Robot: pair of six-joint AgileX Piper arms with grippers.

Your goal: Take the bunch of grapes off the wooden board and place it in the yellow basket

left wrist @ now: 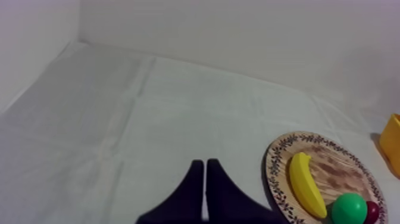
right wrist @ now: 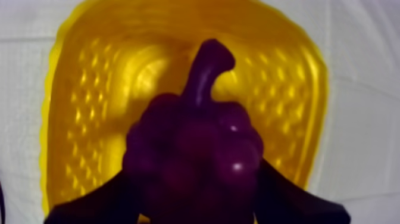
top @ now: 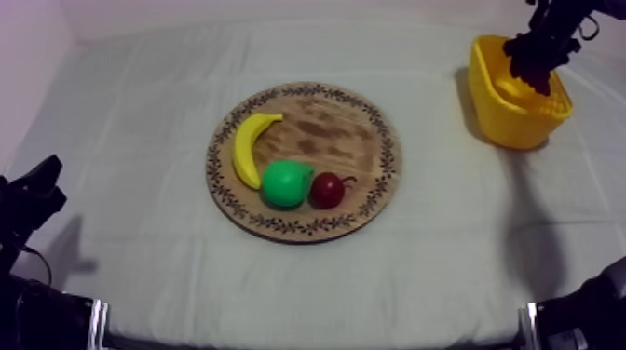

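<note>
Left arm: parked low at the table's left edge, its left gripper (left wrist: 205,164) pressed together into a narrow wedge and aimed across the bare cloth (top: 130,121).
Board (top: 335,130): mid-table, carrying a banana (top: 248,149), a green pear (top: 285,183) and a small red fruit (top: 326,190), the last two touching.
Basket (top: 486,88): far right of the cloth.
Right arm: reaching in from the upper right, the right gripper (top: 536,51) tipped down over the basket.
Grapes (right wrist: 193,155): being released from between the right gripper's fingers, over the basket's hollow, off the board.
</note>
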